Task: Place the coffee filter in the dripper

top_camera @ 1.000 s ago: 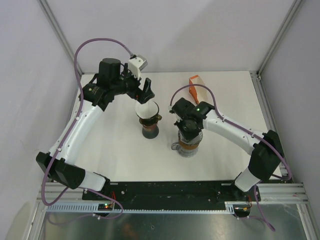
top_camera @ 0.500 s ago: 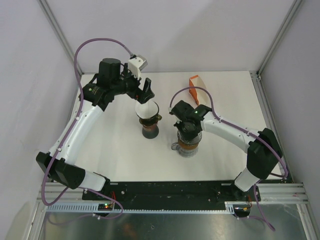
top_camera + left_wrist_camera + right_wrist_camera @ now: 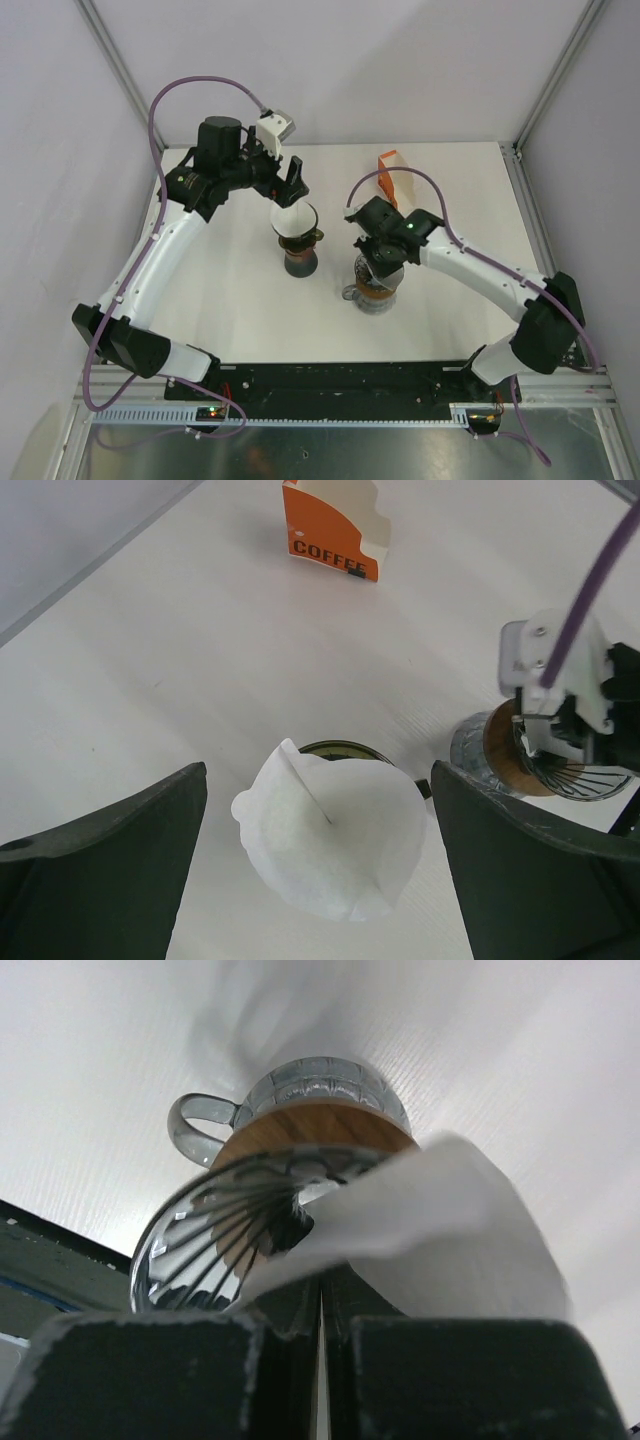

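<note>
I see a white table (image 3: 230, 290) between pale grey walls (image 3: 400, 60), and an orange coffee box (image 3: 330, 530) stands at its far side. The left gripper (image 3: 318, 775) is wide open and holds nothing; its fingers are above a second filter (image 3: 330, 840), which sits in a dark dripper (image 3: 345, 749). The right gripper (image 3: 322, 1300) is closed tightly on the coffee filter (image 3: 450, 1230), whose tip reaches over the mouth of the glass dripper (image 3: 230, 1230).
</note>
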`<move>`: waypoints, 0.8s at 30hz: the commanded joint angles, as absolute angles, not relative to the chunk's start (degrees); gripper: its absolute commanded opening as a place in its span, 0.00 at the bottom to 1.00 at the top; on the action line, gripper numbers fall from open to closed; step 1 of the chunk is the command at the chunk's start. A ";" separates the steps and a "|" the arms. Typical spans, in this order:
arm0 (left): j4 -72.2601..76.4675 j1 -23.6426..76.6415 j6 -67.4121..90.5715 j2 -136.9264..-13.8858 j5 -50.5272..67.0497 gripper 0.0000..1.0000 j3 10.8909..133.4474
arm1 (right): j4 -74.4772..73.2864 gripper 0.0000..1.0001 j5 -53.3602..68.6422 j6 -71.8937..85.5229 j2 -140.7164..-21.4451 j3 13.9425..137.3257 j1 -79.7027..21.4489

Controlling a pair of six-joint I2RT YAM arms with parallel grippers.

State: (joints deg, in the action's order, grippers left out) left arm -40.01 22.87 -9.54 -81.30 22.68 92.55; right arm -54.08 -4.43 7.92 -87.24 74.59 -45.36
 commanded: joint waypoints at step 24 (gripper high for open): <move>-38.89 23.30 -10.63 -78.71 22.17 0.97 92.80 | -57.16 0.00 -10.19 6.84 -92.03 78.49 -49.99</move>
